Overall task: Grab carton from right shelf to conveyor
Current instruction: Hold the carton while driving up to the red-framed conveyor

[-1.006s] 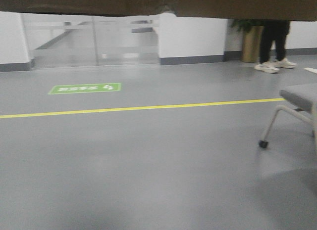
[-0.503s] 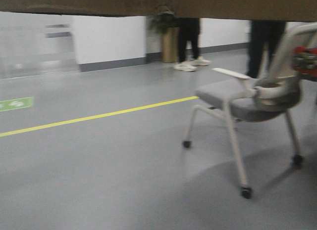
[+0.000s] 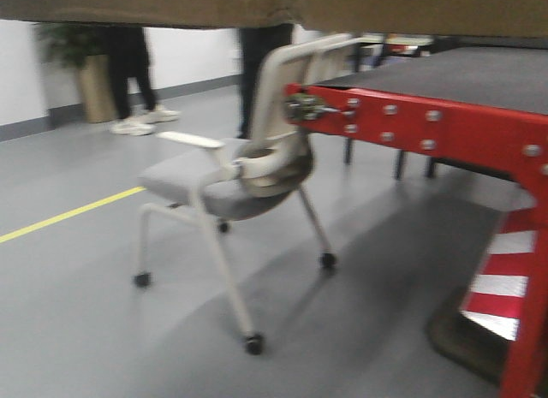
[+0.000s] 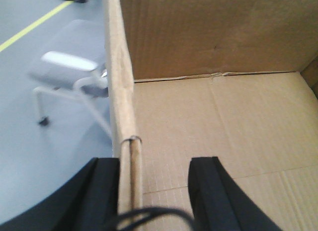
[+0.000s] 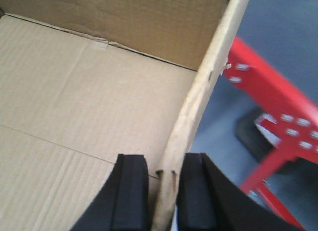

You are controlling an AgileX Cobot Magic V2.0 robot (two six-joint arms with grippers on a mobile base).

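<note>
Holding the carton aloft near the conveyor.
Right gripper pinches the carton's right wall; left gripper straddles its left wall, jaws spread, inner finger standing clear of it.

Matt corrugated cardboard carton, smooth painted metal conveyor

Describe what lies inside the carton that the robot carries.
Inside the carton, only its bare cardboard floor and walls show, plus one finger of the left gripper and one of the right gripper. The near floor strip under those fingers is hidden.
</note>
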